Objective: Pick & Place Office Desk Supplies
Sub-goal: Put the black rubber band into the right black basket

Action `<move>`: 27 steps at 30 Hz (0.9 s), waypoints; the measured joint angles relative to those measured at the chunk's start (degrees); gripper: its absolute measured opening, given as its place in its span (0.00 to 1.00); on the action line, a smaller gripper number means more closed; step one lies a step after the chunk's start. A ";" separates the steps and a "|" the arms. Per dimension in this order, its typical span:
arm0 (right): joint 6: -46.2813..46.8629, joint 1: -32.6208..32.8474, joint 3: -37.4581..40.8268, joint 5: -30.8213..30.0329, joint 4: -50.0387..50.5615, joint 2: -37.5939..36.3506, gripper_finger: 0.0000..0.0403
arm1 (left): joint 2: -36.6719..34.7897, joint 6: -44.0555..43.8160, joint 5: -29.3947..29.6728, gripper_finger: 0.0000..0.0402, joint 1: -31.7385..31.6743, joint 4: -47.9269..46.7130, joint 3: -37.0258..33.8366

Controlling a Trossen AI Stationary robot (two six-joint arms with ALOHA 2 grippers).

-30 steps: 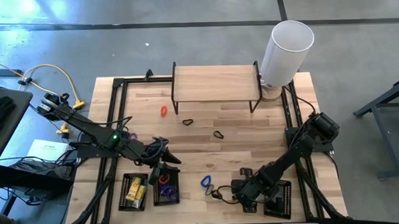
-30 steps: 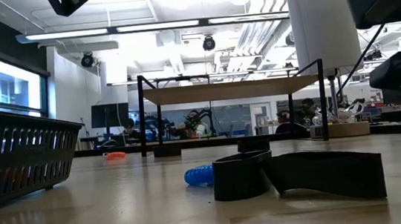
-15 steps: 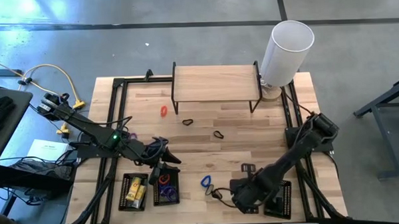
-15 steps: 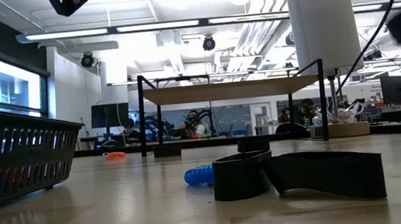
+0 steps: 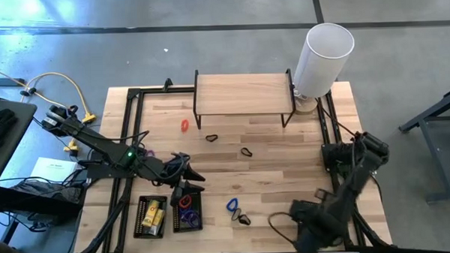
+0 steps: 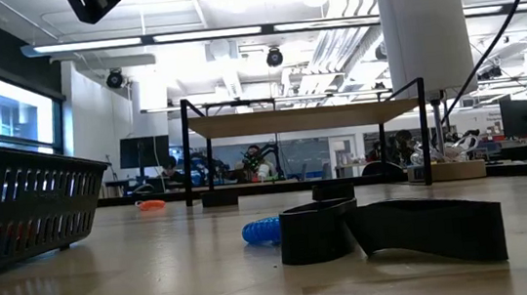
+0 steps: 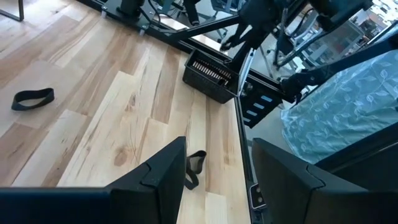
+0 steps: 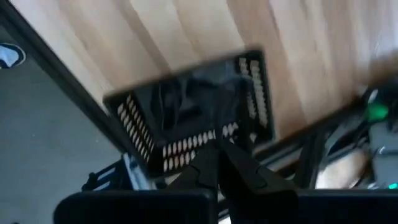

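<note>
Near the table's front edge, a blue loop (image 5: 231, 206) lies beside a black band (image 5: 244, 219), its long axis slanting toward the front right. Left gripper (image 5: 188, 180) hovers parted, empty; right gripper (image 5: 307, 232), fingers together, hangs over a mesh tray (image 8: 193, 127).

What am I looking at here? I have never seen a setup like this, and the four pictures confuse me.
These are two dark robot arms working at a wooden table. One picture looks straight down from above, one looks level across the table top, and two come from cameras on the arms' wrists.

From above, the left hand hangs over two black mesh trays near the front edge; its fingers are apart and nothing shows between them. The right hand is shut, holds nothing that can be seen, and sits over another mesh tray at the front right corner.

Loose on the table lie an orange loop, a blue loop and black bands. A small raised wooden shelf and a tall white cylinder stand at the back.
</note>
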State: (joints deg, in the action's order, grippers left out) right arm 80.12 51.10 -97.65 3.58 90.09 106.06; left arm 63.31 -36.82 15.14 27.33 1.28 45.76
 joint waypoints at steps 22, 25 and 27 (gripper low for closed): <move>20.89 5.37 21.50 4.33 -31.92 -3.43 0.01 | 0.02 -1.16 -3.39 0.44 -1.38 -3.45 0.00; 23.69 4.60 22.39 4.19 -31.94 -3.86 0.01 | 0.02 -1.17 -3.41 0.44 -1.76 -4.89 0.01; 23.58 4.16 22.40 4.99 -32.00 -3.94 0.01 | 0.02 -1.20 -3.33 0.44 -1.79 -5.71 0.00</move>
State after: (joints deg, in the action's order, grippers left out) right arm 103.70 55.26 -75.24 8.57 58.09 102.13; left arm 63.33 -38.02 11.81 25.54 -4.43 45.76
